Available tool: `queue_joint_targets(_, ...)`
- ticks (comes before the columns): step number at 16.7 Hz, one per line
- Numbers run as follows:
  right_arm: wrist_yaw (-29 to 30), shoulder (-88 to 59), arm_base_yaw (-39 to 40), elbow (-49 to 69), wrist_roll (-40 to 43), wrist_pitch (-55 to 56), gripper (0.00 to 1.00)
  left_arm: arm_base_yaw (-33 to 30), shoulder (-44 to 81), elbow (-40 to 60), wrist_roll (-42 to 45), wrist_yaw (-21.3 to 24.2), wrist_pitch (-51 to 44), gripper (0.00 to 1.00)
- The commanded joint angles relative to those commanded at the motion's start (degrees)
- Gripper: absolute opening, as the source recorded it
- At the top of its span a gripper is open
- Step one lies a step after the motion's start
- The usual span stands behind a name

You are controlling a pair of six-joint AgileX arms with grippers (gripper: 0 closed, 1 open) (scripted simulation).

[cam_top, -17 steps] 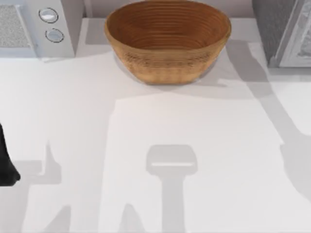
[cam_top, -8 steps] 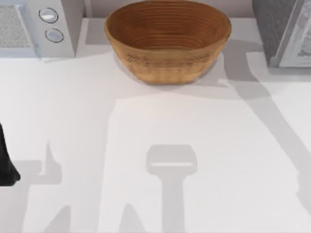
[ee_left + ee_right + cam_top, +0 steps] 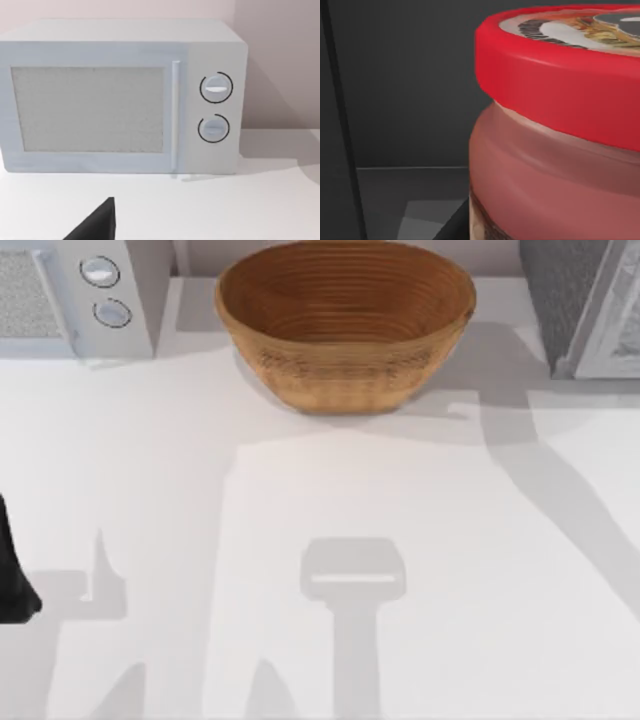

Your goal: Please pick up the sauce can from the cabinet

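Close in front of my right wrist camera stands the sauce can (image 3: 555, 165), upright, its reddish body under a bright red lid rim with a printed top. Dark grey cabinet walls (image 3: 410, 85) surround it, and it rests on the cabinet's grey shelf floor. Whether my right gripper is open or closed on anything I cannot tell.

My left arm (image 3: 12, 570) is parked at the left edge of the white worktop (image 3: 320, 500), well apart from the basket. A dark tip of the left gripper (image 3: 97, 222) pokes in low in the left wrist view, too little of it to say how its fingers stand.

Farther back, the wicker basket (image 3: 345, 325) sits at the rear middle of the worktop. Left of the basket is the white microwave (image 3: 122, 95), door closed, two round dials beside the door. Right of the basket stands the grey cabinet (image 3: 575, 305), at the far right corner.
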State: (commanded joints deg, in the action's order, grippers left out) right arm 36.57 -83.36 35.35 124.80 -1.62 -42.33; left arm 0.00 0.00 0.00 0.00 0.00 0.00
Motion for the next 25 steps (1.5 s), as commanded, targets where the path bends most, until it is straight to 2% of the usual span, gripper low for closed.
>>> queue_joint_targets(5, -1.3, 2.8, -1.3, -3.3, -0.1, 1.7, 0.0, 0.0, 0.0, 0.0, 0.0, 0.0, 0.0, 1.0)
queue_joint_targets(9, -5.3, 12.0, -5.1, -16.6, -0.1, 6.4, 0.0, 0.0, 0.0, 0.0, 0.0, 0.0, 0.0, 1.0)
queue_joint_targets(13, -11.3, 25.7, -10.9, -39.1, 0.1, 13.2, 0.0, 0.0, 0.0, 0.0, 0.0, 0.0, 0.0, 1.0)
queue_joint_targets(21, -25.8, 58.6, -25.0, -93.6, 1.0, 29.7, 0.0, 0.0, 0.0, 0.0, 0.0, 0.0, 0.0, 1.0)
queue_joint_targets(25, -32.1, 73.0, -31.0, -113.3, 1.3, 37.0, 0.0, 0.0, 0.0, 0.0, 0.0, 0.0, 0.0, 1.0)
